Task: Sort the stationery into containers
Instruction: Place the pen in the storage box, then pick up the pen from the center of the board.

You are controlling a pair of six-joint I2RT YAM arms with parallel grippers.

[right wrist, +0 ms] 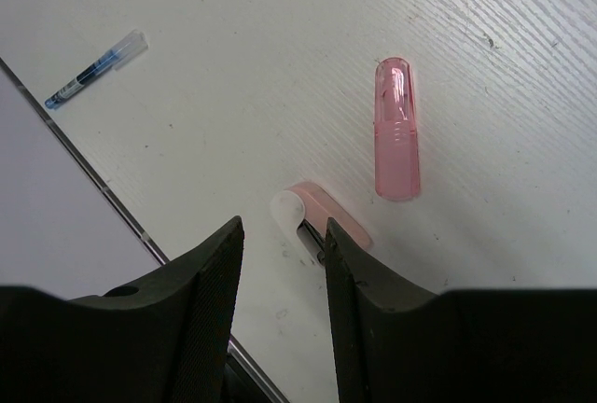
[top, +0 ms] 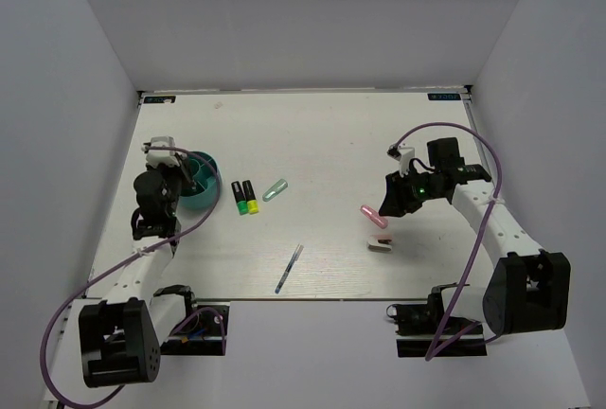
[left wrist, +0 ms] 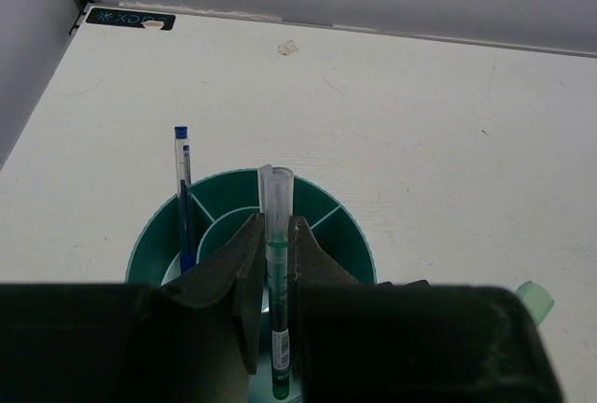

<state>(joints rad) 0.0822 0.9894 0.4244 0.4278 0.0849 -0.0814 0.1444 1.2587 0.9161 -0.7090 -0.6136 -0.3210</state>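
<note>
Left gripper (left wrist: 275, 228) clamped on a thin pen (left wrist: 277, 193); its long axis runs across the fingers, clear cap end up, over the teal holder (left wrist: 359, 249) directly beneath. Blue pen (left wrist: 184, 188) stands in the left compartment, so release probably wants centre or right.

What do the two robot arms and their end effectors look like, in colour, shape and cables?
The left arm and the right arm have white tubular links and bulky black joint housings. A purple cable loops along each arm. The left end effector and the right end effector each have two black fingers with textured inner faces. A green light glows near the right wrist.
</note>
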